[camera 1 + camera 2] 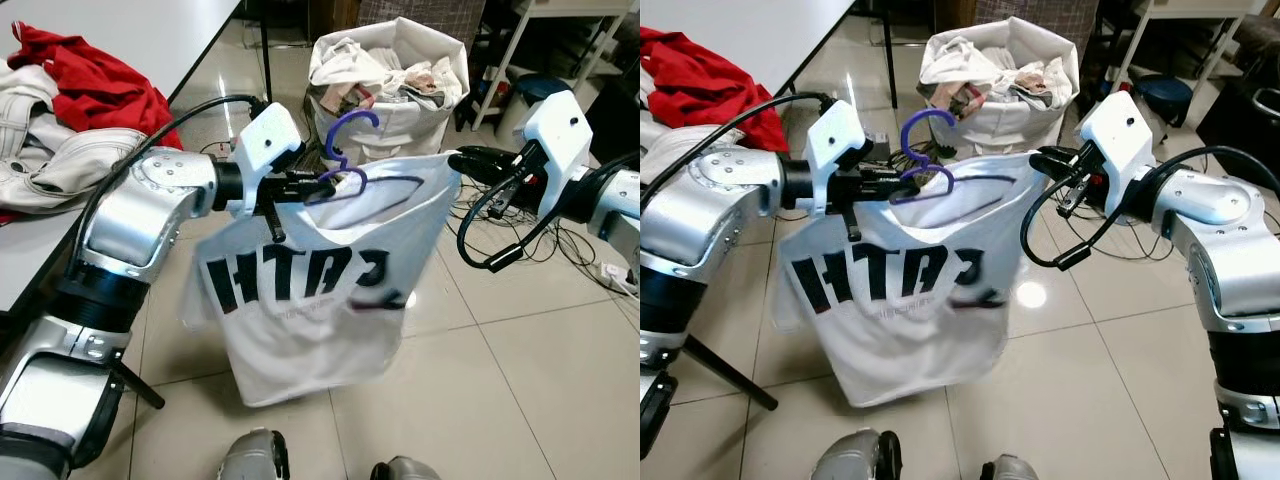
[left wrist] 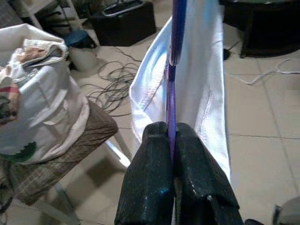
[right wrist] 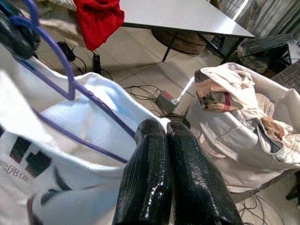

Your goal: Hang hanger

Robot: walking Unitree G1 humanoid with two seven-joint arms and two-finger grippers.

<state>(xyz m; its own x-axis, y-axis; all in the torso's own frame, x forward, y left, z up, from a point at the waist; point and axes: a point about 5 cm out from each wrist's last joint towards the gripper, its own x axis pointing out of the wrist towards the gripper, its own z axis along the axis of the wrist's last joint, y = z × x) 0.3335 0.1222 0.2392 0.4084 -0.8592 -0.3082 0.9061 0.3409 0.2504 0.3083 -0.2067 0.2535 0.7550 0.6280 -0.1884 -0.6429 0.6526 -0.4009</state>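
While held up, purple hanger (image 1: 350, 150) pinched in left gripper (image 1: 325, 184), shirt (image 1: 300, 290) edge in right gripper's (image 1: 462, 160) closed fingers

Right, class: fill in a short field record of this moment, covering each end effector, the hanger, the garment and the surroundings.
left end effector: shut on the purple hanger
right end effector: shut, at the shirt's far edge
garment: white T-shirt with black lettering, draped on the hanger, held above the tiled floor
behind: white laundry bag full of clothes
table: red garment and pale clothes
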